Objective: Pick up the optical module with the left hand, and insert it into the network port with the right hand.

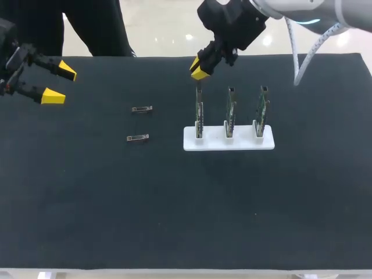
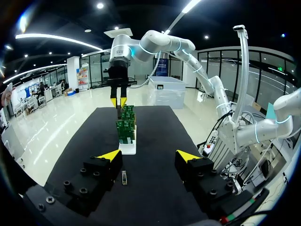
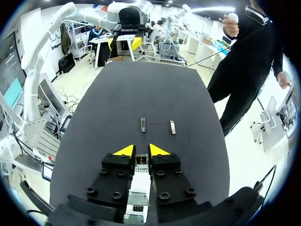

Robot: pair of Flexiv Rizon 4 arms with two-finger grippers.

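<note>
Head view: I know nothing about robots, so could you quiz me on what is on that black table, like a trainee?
1. Count: how many optical modules lie loose on the table?
2. True or false: the left gripper holds one of them.
3. Pick one: the right gripper hangs over which of the circuit boards in the white holder? A nearest the modules, B middle, C farthest.
Key: 1 two; 2 false, it is open and empty; 3 A.

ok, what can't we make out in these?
- Exactly what the right gripper holds: head view, its own body covers it; right wrist view, only its end shows.
- Ports on the boards: head view, too small.
- Which way the loose modules face: head view, too small.
</note>
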